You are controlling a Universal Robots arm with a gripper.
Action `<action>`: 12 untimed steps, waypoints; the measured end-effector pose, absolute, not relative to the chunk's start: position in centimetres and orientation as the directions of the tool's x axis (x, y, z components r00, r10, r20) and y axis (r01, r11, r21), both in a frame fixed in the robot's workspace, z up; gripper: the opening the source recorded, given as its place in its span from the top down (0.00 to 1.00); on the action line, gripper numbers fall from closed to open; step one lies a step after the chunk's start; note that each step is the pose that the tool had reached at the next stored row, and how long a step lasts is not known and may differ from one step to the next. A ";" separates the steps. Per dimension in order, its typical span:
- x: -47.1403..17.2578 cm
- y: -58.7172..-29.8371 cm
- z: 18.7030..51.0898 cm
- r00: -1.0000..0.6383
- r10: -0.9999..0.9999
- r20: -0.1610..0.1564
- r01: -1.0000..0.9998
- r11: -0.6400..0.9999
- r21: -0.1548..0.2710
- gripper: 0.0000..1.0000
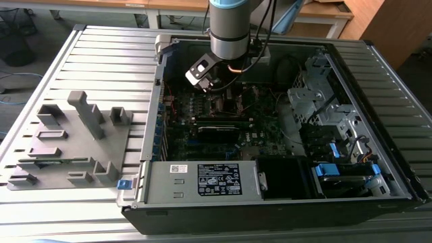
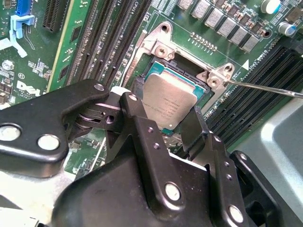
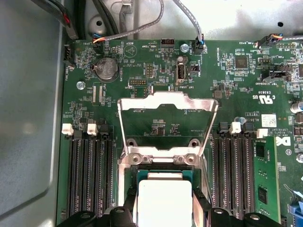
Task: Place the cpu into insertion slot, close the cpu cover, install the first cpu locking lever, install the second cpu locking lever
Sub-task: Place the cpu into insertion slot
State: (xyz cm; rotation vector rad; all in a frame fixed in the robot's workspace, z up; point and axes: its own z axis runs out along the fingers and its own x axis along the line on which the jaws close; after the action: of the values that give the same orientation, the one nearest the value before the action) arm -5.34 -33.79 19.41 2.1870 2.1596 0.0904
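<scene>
"While the silver-grey robot arm (image 1: 229,30) hangs straight down into the open black computer case (image 1: 270,215), what is its black gripper (image 1: 208,83) doing?"

"Its jaws pinch the small flat silver-grey square cpu (image 2: 170,97) by opposite edges, right at the dark metal-rimmed insertion slot (image 2: 183,67). The thin silver-grey cpu cover (image 3: 168,101) stands flipped open beside it."

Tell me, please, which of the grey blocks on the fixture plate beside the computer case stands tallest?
The slim upright post in the exterior view: it rises well above the squat blocks around it on the plate.
</scene>
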 end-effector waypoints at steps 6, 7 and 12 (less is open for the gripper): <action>-5.3 -33.8 19.4 0.013 1.000 -0.005 0.996 -0.013 0.089 0.46; -5.3 -33.8 19.4 0.013 1.000 -0.005 0.996 -0.013 0.089 0.46; -5.3 -33.8 19.3 0.013 1.000 -0.005 0.996 -0.013 0.089 0.46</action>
State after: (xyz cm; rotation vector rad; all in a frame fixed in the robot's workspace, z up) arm -5.34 -33.79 19.31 2.1876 2.1590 0.0904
